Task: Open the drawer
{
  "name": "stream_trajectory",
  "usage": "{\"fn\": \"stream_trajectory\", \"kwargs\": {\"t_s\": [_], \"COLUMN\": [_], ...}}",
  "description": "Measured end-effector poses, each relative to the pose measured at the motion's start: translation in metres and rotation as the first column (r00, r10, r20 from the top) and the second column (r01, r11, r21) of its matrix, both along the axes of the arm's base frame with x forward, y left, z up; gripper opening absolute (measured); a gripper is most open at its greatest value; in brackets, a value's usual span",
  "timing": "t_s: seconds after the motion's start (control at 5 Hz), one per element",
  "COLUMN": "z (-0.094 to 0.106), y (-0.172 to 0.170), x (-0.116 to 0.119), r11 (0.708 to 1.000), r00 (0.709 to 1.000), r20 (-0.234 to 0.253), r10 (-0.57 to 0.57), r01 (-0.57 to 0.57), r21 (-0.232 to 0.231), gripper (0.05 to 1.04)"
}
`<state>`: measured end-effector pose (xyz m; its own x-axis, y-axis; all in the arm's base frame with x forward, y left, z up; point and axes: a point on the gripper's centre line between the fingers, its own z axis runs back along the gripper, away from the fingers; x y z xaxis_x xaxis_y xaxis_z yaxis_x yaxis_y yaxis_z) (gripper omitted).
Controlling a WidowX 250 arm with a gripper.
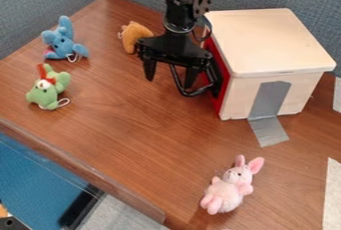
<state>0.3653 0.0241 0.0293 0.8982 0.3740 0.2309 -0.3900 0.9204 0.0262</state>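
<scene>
The black gripper (170,76) hangs at the upper centre, left of the wooden drawer box (276,42), its two fingers spread apart and pointing down. The box's red front (224,92) faces left toward the gripper, which hides part of it. A black curved loop (193,93) lies by the right finger and reaches to the red front; I cannot tell whether it is the drawer's handle or part of the arm. I see no gap between the red front and the box.
A blue plush (62,42) and a green plush (45,94) lie at the left, an orange plush (136,36) behind the gripper. A pink rabbit plush (230,186) lies near the front. Grey tape (269,130) runs from the box onto the table (146,134).
</scene>
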Motion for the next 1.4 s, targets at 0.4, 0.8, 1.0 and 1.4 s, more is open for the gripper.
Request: {"fn": "stream_trajectory", "kwargs": {"t_s": [0.4, 0.8, 1.0, 1.4], "z": [-0.007, -0.008, -0.005, 0.003], "y": [-0.003, 0.001, 0.011, 0.038], "x": [0.004, -0.008, -0.018, -0.050], "r11": [1.000, 0.999, 0.997, 0.991], "r00": [1.000, 0.999, 0.998, 0.992], "r20": [0.015, -0.001, -0.016, -0.025], "r10": [0.007, 0.041, 0.060, 0.122], "r01": [-0.008, -0.041, -0.060, -0.120], "r21": [0.013, 0.027, 0.039, 0.058], "gripper": [0.653, 0.277, 0.255, 0.196]}}
